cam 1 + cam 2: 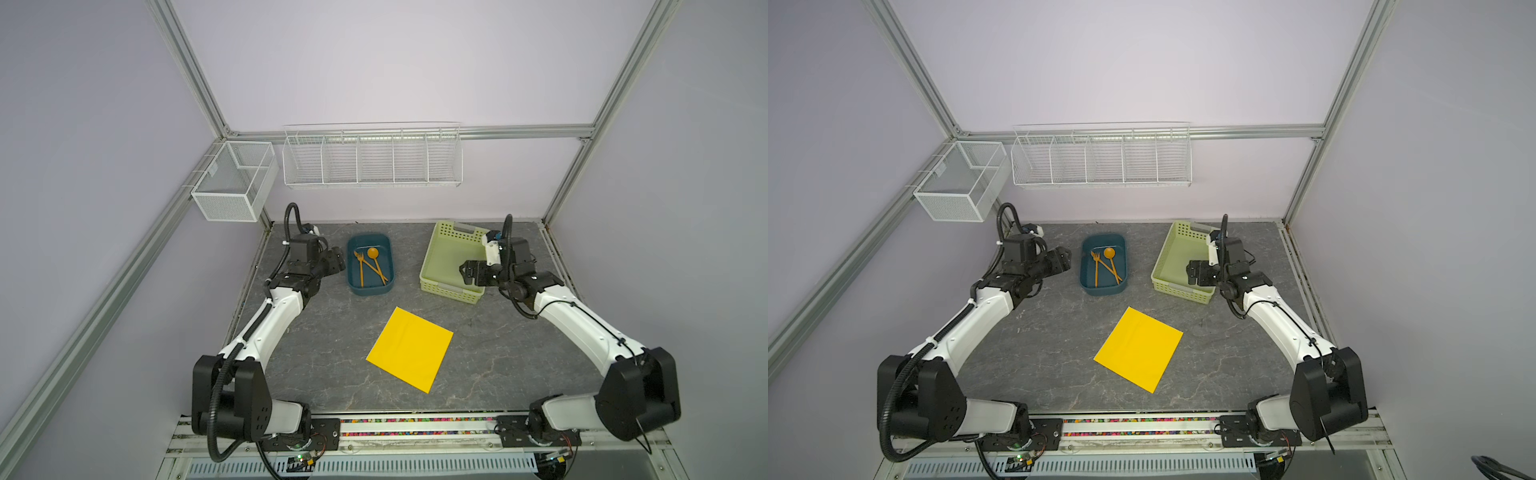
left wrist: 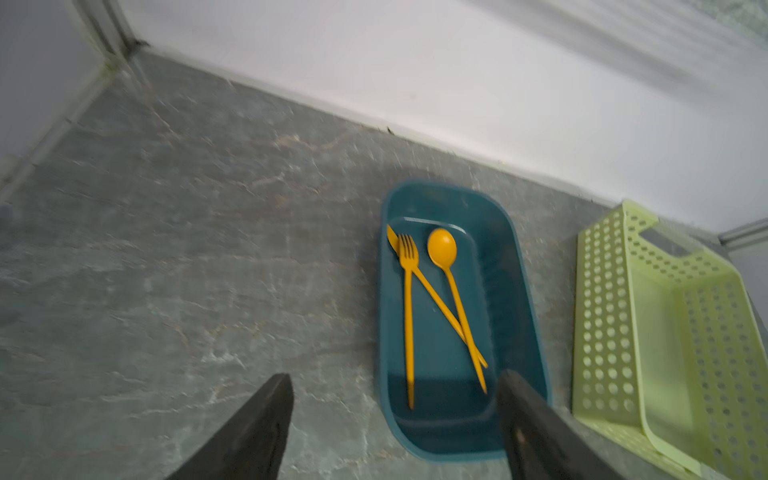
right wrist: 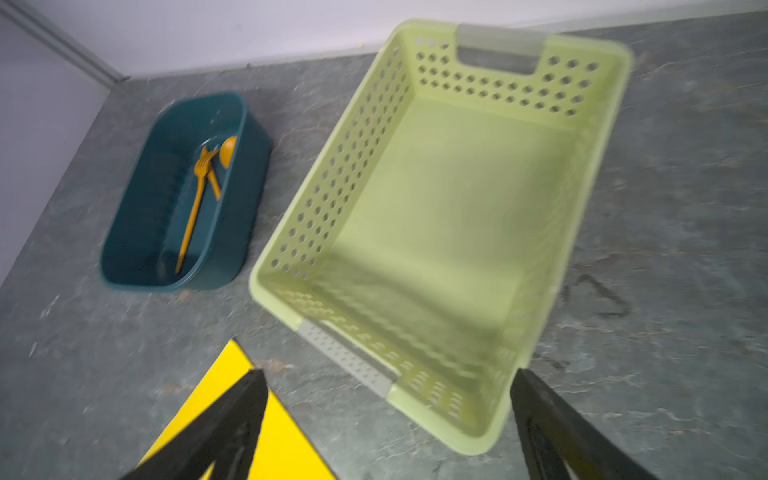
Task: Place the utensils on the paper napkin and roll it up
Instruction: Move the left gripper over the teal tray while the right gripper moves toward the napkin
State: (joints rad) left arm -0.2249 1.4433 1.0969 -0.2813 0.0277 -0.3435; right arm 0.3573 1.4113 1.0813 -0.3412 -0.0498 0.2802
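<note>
The utensils, an orange fork (image 2: 408,316), spoon (image 2: 442,247) and knife (image 2: 440,307), lie together in a dark teal tub (image 1: 370,291) at the back of the table; the knife crosses under the other two. The paper napkin (image 1: 410,349), bright yellow, lies flat and turned at an angle in the middle of the table in both top views (image 1: 1139,349). My left gripper (image 1: 338,262) hovers just left of the tub, open and empty, with the tub's near end between its fingers in the left wrist view (image 2: 395,376). My right gripper (image 1: 465,272) hangs open and empty over the green basket's near right corner.
A pale green perforated basket (image 1: 428,257) stands empty right of the tub. A mesh box (image 1: 232,178) and a wire rack (image 1: 372,158) hang on the walls above the table's back edge. The napkin's far corner (image 3: 286,440) shows by my right gripper's finger.
</note>
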